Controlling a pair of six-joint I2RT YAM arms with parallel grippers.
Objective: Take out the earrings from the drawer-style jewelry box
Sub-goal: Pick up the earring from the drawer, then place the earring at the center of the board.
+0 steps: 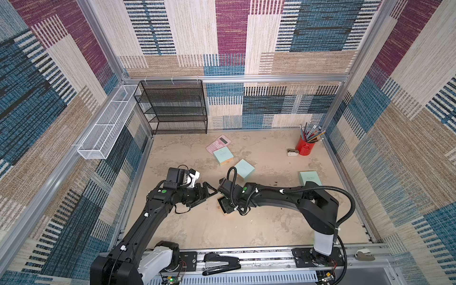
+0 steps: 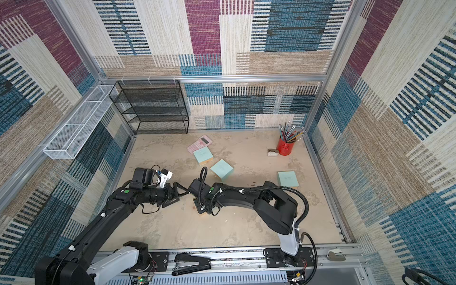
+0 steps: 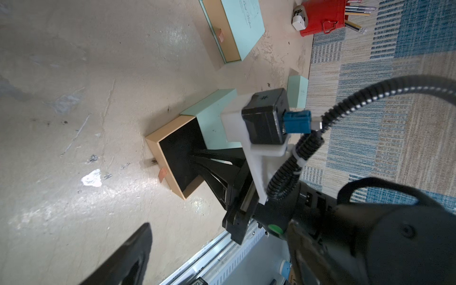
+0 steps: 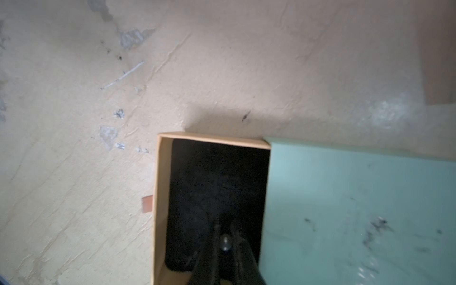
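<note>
The right gripper (image 4: 225, 230) is down inside the open drawer (image 4: 158, 197) of a mint-green box (image 4: 345, 197). The right wrist view shows its fingers pinched on one small grey earring (image 4: 225, 243), seen against the drawer's black lining. No other earrings can be made out. In both top views the box sits just below frame centre, largely hidden under the right arm. The left gripper (image 1: 206, 195), jaws spread and holding nothing, hovers just left of it. A second box (image 1: 244, 170) lies up and to the right.
</note>
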